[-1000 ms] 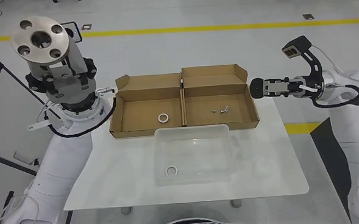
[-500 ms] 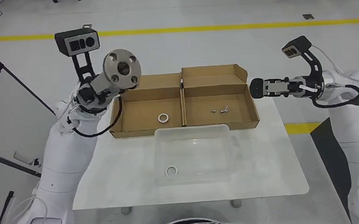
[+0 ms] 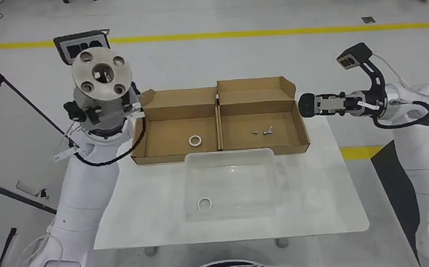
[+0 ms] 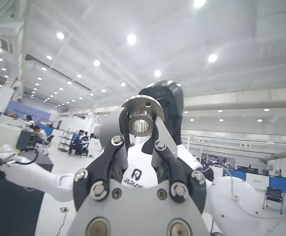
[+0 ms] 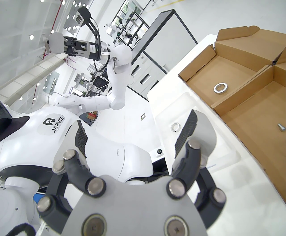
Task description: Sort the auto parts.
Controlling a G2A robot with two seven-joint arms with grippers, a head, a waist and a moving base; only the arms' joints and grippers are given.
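Left gripper (image 4: 139, 121) points upward, raised high, well off the far-left corner of the clear plastic bin (image 3: 190, 164), out past the table (image 3: 313, 201) edge; its two fingers (image 4: 123, 125) are closed onto a metal flanged timing pulley (image 4: 143, 106), gripped at the toothed hub, drilled flange facing up. Right gripper (image 5: 135, 119) sits well off the bin's far-right corner, level, with its pads spread wide and nothing between them. In the bin, near its near-left part, lies one metal ring (image 3: 204, 204). Just beyond the bin's far wall stand two open cardboard boxes side by side: the left box (image 3: 175, 97) holds a second ring (image 3: 195, 141), the right box (image 3: 256, 87) holds a few small screws (image 3: 262, 129), too small to type exactly
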